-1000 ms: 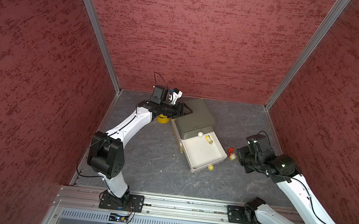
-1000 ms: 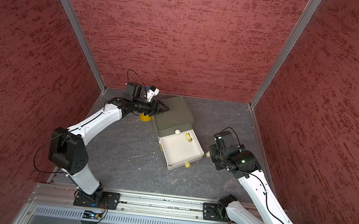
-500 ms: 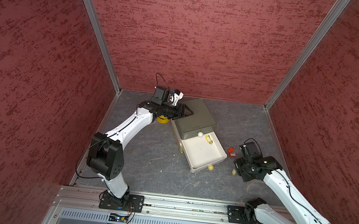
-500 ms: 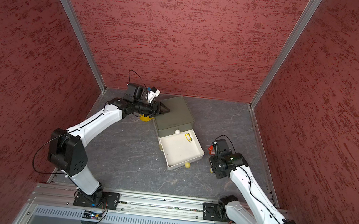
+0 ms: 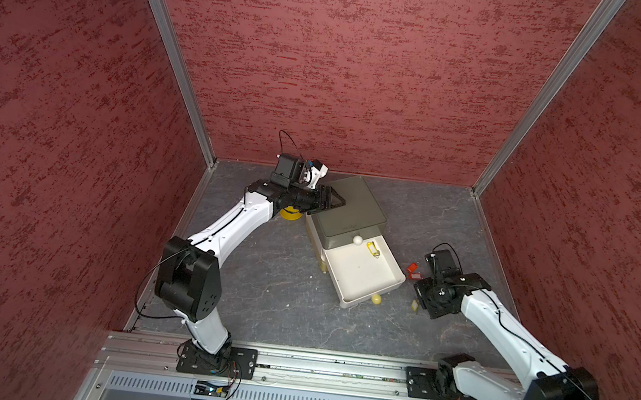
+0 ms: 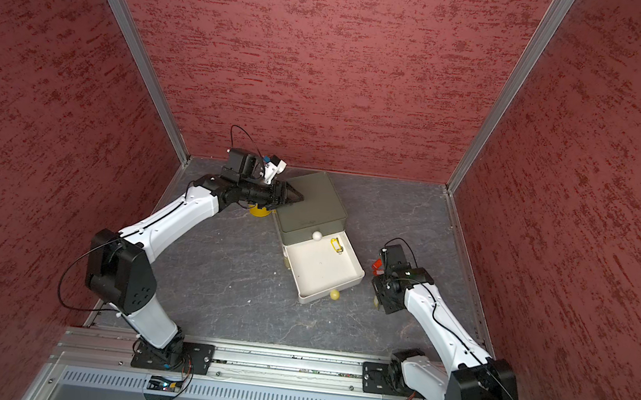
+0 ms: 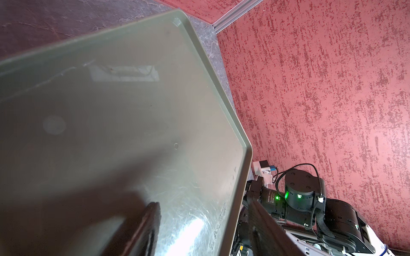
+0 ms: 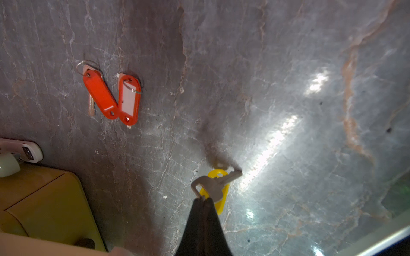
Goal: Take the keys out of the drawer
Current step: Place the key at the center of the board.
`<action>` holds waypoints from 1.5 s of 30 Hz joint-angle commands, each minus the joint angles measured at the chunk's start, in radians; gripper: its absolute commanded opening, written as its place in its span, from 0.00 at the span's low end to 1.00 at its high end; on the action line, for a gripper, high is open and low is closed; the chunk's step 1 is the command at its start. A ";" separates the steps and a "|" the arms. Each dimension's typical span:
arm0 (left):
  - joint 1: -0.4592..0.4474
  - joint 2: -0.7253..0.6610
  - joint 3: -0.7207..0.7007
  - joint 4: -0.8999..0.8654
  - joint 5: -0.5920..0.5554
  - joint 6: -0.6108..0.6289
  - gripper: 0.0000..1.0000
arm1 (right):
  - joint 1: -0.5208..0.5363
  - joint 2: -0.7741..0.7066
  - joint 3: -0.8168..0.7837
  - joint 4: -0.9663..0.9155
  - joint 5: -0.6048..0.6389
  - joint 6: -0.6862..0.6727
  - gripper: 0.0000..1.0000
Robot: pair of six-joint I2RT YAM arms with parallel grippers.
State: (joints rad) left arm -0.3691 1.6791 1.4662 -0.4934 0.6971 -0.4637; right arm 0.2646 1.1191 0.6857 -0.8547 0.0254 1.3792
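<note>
A: Grey stone-patterned floor (image 8: 288, 66): two red-tagged keys (image 8: 113, 97) lie on it, ends touching, outside the drawer (image 5: 356, 271).
B: Right gripper (image 8: 203, 200)?
A: Fingers pinched tight on the head end of a yellow-tagged key (image 8: 216, 185), low over the floor.
B: Left gripper (image 7: 204, 201)?
A: Fingers parted partway, above the olive cabinet (image 7: 111, 110) top. A second yellow key (image 5: 373, 249) lies in the open drawer.

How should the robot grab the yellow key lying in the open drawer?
Probably best to grip the yellow key by its plastic tag, jaws across the tag's narrow width, coming straight down from above. It lies flat on the floor of the white drawer, right in front of the green cabinet, so the walls block any sideways approach, and the tag is its biggest part.
</note>
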 commanded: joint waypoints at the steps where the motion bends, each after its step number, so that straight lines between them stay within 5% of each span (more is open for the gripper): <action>1: -0.005 0.048 -0.025 -0.146 -0.050 0.005 0.66 | -0.019 0.014 -0.015 0.045 -0.004 -0.027 0.00; 5: -0.008 0.054 -0.023 -0.149 -0.051 0.005 0.66 | -0.034 0.037 -0.019 0.067 -0.008 -0.036 0.00; 18: -0.009 0.059 -0.016 -0.151 -0.054 0.007 0.66 | -0.053 0.040 0.016 0.051 -0.003 -0.071 0.29; 26: -0.011 0.054 -0.014 -0.137 -0.051 0.005 0.66 | -0.041 -0.028 0.203 -0.068 -0.007 -0.252 0.29; 33: -0.016 0.053 -0.014 -0.128 -0.049 0.002 0.66 | 0.063 0.045 0.430 -0.067 -0.173 -0.463 0.30; 45: -0.028 0.054 -0.010 -0.134 -0.053 0.000 0.66 | 0.260 0.184 0.460 0.062 -0.165 -0.387 0.24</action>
State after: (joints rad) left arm -0.3893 1.6836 1.4796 -0.5167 0.6865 -0.4641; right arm 0.5137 1.3003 1.1679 -0.8528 -0.1501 0.9585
